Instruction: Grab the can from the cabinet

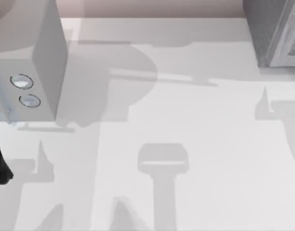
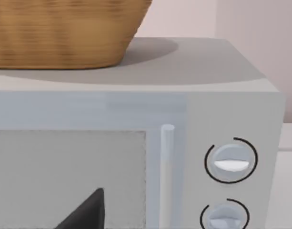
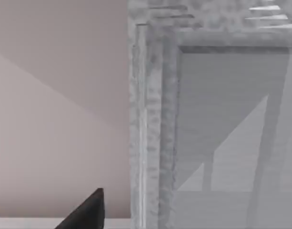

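Observation:
The can is out of view. The cabinet (image 1: 277,33) is a pale speckled grey box at the table's far right corner. In the right wrist view its front frame (image 3: 153,119) stands close ahead, with a grey inner wall beyond it. A dark part of my right gripper (image 3: 88,212) pokes into that view, short of the frame. My left gripper (image 2: 88,212) shows as a dark tip in front of the microwave's door. A black piece of my left arm (image 1: 0,163) sits at the table's left edge.
A grey microwave (image 1: 41,57) with two round knobs (image 2: 230,161) stands at the far left, and a wicker basket (image 2: 60,33) rests on its top. A pinkish wall (image 3: 55,95) runs behind the white table (image 1: 195,125).

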`<state>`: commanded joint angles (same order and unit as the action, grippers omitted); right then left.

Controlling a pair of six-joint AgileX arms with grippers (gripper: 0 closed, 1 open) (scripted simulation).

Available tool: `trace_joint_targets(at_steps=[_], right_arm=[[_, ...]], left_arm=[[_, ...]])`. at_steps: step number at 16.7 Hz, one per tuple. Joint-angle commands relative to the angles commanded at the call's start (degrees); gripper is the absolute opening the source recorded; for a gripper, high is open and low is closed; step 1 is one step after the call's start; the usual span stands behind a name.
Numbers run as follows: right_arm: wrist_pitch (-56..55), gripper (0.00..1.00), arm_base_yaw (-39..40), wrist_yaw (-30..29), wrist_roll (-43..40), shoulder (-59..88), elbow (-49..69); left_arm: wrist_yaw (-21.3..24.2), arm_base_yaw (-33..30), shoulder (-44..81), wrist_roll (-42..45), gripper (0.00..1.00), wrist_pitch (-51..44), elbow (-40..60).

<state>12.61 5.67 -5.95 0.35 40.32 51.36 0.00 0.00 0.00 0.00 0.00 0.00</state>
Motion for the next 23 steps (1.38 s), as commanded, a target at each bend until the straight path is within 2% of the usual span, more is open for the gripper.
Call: trace_joint_targets(at_steps=[6, 10, 13, 19, 23], right_arm=[[7.3, 1.00, 2.9, -3.5, 0.2, 22.5, 30.2], [10.3, 1.00, 4.4, -4.9, 0.4, 32.3, 43.8], [11.3, 1.00, 4.9, -5.3, 0.5, 35.5, 48.2], [11.0, 1.00, 4.8, -5.4, 0.5, 35.6, 48.3], [6.7, 1.00, 7.6, -8.2, 0.4, 39.1, 47.6]], left_arm=[[0.0, 0.0, 0.0, 0.0, 1.00, 0.0, 0.0], [0.0, 0.0, 0.0, 0.0, 1.00, 0.0, 0.0], [0.0, 0.0, 0.0, 0.0, 1.00, 0.0, 0.0], [0.0, 0.0, 0.0, 0.0, 1.00, 0.0, 0.0], [0.0, 0.0, 0.0, 0.0, 1.00, 0.0, 0.0]])
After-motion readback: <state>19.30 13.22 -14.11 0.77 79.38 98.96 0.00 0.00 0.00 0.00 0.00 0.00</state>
